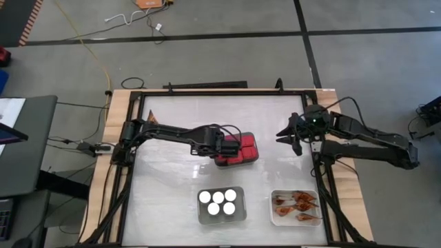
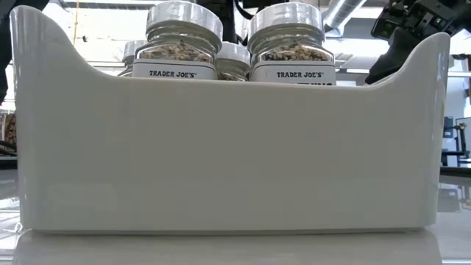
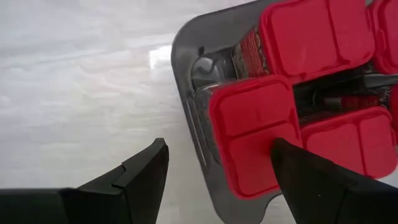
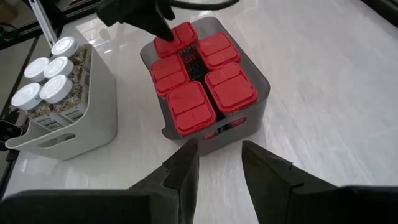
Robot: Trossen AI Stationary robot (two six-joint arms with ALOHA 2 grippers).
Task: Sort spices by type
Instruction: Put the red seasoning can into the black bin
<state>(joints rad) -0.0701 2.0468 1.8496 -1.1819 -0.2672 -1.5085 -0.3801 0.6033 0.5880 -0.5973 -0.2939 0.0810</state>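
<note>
Several red boxy containers (image 4: 199,74) stand packed in a grey tray (image 4: 249,118) at mid-table. My left gripper (image 1: 231,146) hangs open over the tray's left side. In the left wrist view one of its fingers (image 3: 143,174) is outside the tray wall (image 3: 186,56) and the other (image 3: 311,180) is over a red container (image 3: 249,124). Several white-lidded jars (image 1: 220,201) stand in a white tray (image 2: 221,147) near the front edge. Orange-brown packets (image 1: 296,203) lie in a second white tray (image 1: 273,219). My right gripper (image 4: 217,165) waits partly closed at the table's right, with nothing between its fingers. My left gripper points steeply down. One fingertip (image 3: 280,149) stands over the lid (image 3: 255,155) of the red container at the tray's edge. Whether it touches the lid, I cannot tell. Nothing is pinched between the two fingers.
Bare table lies left of the grey tray and beyond it toward the far edge. A black frame (image 1: 138,96) runs round the table. The jar tray fills the low view and hides the rest of the table there.
</note>
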